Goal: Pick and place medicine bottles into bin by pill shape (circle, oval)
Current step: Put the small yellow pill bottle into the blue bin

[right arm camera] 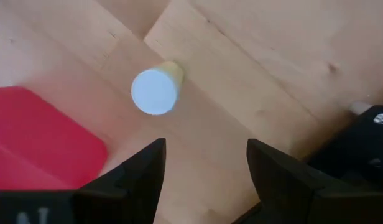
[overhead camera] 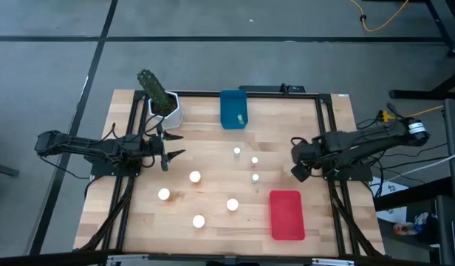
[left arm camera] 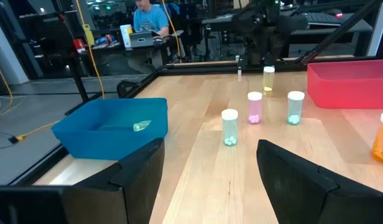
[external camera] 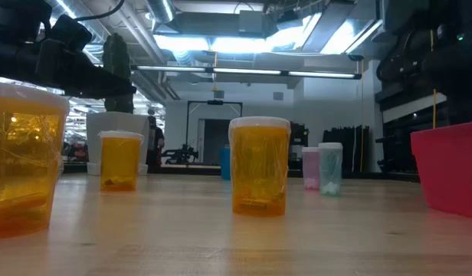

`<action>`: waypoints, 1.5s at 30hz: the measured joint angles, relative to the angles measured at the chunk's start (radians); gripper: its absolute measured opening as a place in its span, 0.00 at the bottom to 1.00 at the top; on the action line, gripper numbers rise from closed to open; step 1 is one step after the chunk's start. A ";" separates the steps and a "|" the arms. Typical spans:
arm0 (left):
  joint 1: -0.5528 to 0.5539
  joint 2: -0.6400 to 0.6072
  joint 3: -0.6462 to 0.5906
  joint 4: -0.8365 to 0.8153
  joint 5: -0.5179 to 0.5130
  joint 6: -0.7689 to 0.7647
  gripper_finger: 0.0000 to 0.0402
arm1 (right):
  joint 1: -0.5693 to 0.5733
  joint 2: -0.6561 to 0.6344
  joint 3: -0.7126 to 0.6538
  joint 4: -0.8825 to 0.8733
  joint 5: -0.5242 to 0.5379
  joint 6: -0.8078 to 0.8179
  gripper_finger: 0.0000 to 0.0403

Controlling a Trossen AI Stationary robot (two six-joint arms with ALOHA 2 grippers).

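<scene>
Four orange bottles with white caps stand on the table, one of them in the middle (overhead camera: 195,176) and one at the front (external camera: 259,165). Three small pale bottles (overhead camera: 255,160) stand in the middle, also in the left wrist view (left arm camera: 230,127). Another small bottle (left arm camera: 142,126) lies in the blue bin (overhead camera: 233,108). A small yellowish bottle (right arm camera: 155,90) stands upright below my right gripper (right arm camera: 204,168), which is open, points down and touches nothing. My left gripper (overhead camera: 170,151) is open and empty at the table's left, level, facing the small bottles.
A red bin (overhead camera: 286,214) lies at the front right, close to the yellowish bottle, its corner in the right wrist view (right arm camera: 42,143). A white pot with a cactus (overhead camera: 165,107) stands at the back left, just behind my left gripper. A person sits beyond the table (left arm camera: 148,18).
</scene>
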 joint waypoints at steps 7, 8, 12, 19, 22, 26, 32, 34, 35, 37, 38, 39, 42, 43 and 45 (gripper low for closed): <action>0.000 0.000 0.000 0.000 0.000 0.000 0.62 | 0.051 0.088 0.000 0.060 0.001 -0.003 0.56; 0.000 0.000 0.000 -0.001 0.000 0.000 0.62 | 0.056 0.094 0.000 0.072 0.002 -0.005 0.56; 0.000 0.000 0.000 0.000 0.000 0.000 0.62 | 0.067 0.120 0.000 0.123 0.020 -0.018 0.56; 0.000 0.000 0.000 -0.001 0.001 0.000 0.62 | 0.066 0.180 0.000 0.137 0.038 -0.025 0.56; 0.000 0.000 0.000 -0.001 0.001 0.000 0.62 | 0.066 0.210 0.000 0.154 0.040 -0.025 0.56; 0.000 0.000 0.000 -0.001 0.001 0.000 0.62 | 0.066 0.245 0.000 0.212 0.069 -0.049 0.56; 0.000 0.000 0.000 -0.001 0.001 0.000 0.62 | 0.066 0.275 0.000 0.223 0.092 -0.049 0.56; 0.000 0.000 0.000 -0.001 0.001 0.000 0.62 | 0.066 0.276 0.000 0.223 0.093 -0.048 0.56; 0.000 0.000 0.000 -0.001 0.001 0.000 0.62 | 0.066 0.276 0.000 0.223 0.101 -0.047 0.56; 0.000 0.000 0.000 0.000 0.001 0.000 0.62 | 0.066 0.276 0.000 0.223 0.120 -0.045 0.56; 0.000 0.000 0.000 0.000 0.001 0.000 0.62 | 0.066 0.276 0.000 0.223 0.126 -0.045 0.56; 0.000 0.000 0.000 0.000 0.001 0.000 0.62 | 0.066 0.276 0.000 0.223 0.128 -0.045 0.56; 0.000 0.000 0.000 0.000 0.001 0.000 0.62 | 0.066 0.276 0.000 0.223 0.128 -0.045 0.56; 0.000 0.000 0.000 -0.001 0.001 0.000 0.62 | 0.066 0.276 0.000 0.223 0.128 -0.045 0.56; 0.000 0.000 0.000 0.000 0.001 0.000 0.62 | 0.066 0.276 0.000 0.223 0.128 -0.045 0.56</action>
